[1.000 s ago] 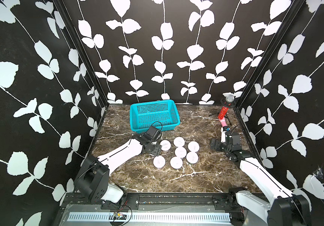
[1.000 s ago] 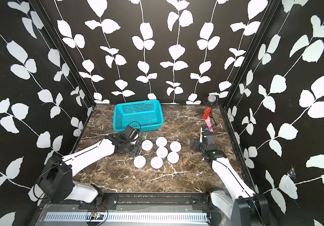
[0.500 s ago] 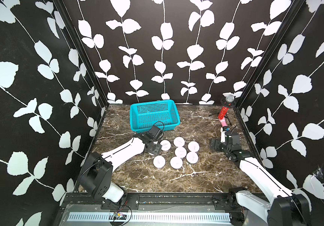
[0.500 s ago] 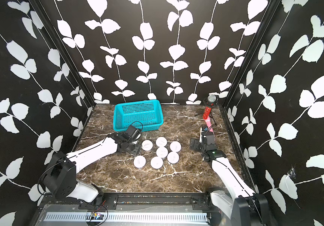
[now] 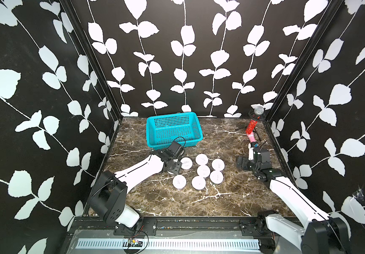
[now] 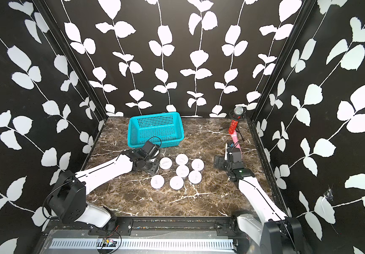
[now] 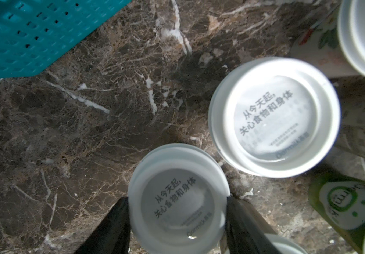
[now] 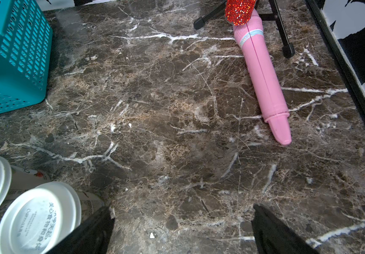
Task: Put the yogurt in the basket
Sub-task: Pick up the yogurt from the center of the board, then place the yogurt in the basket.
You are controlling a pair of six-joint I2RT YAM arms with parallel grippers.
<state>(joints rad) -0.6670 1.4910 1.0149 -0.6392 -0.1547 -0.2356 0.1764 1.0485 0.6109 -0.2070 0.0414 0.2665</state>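
Low in the left wrist view, the left claw [image 7: 177,199] has narrowed onto a yogurt cup [image 7: 177,189] on the desk [image 7: 89,110] near the basket [image 7: 23,33], ready to lift; right claw [image 8: 182,209] gapes empty.

The tabletop [image 5: 177,198] is gleaming like polished marble; the basket [image 5: 172,120] is showing matt perforated plastic; the yogurt [image 7: 274,116] is wearing smooth, glossy plastic lids

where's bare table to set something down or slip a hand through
Free: the wide marble strip between the yogurt and the front rail; the patch bordered by basket, pink microphone and right gripper. Crowded: the yogurt cluster, with the left gripper at its basket-side edge.
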